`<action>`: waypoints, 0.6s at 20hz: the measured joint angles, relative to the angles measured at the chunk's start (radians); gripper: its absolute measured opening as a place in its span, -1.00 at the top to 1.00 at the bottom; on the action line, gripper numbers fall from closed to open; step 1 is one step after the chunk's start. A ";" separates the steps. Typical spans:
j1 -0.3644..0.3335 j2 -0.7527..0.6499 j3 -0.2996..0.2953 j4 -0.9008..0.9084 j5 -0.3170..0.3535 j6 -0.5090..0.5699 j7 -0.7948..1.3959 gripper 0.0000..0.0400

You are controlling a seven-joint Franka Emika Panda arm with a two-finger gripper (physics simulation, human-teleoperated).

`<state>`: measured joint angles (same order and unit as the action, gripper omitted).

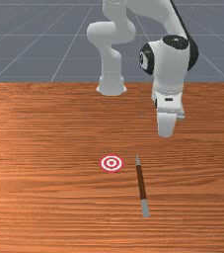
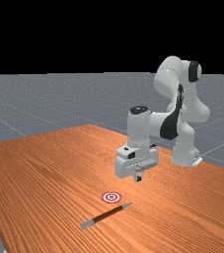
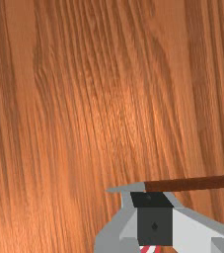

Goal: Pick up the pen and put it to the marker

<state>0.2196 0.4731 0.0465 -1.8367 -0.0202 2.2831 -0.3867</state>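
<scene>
Brown shaft, grey ends: the pen (image 1: 141, 183) lies flat on the wooden surface (image 1: 44, 197), just beside the red-and-white marker (image 1: 111, 163), on the front view's right of it. Pointed end (image 1: 137, 159) toward the arm (image 1: 111, 64). My jaws hang above the surface; whether parted or closed, I cannot tell. Pen not in their hold.

Step in hand, as I judge it: reach the pen and take it.

Handling notes. Travel off the pointed end, toward the middle of the brown shaft, where the weight should balance. Turn the jaws to straddle the shaft crosswise. Be sure they are parted before going down. Descend straight and low; a thin, round-looking shaft may roll if nudged. Close gently, lift a little, check for tilt, then carry over to the marker and lower softly.

Count: one pen, with one shaft and two grey ends; one marker; one arm; one pair of jaws; one surface.
</scene>
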 joint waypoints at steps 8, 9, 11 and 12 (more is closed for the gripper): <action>0.045 0.050 0.010 0.034 -0.006 0.026 0.053 1.00; 0.048 0.068 0.006 0.033 -0.004 0.046 0.070 1.00; 0.028 0.166 0.029 0.153 0.012 -0.086 -0.004 1.00; 0.029 0.177 0.027 0.137 0.009 -0.048 -0.003 1.00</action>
<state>0.2485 0.6504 0.0740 -1.6996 -0.0117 2.2355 -0.3893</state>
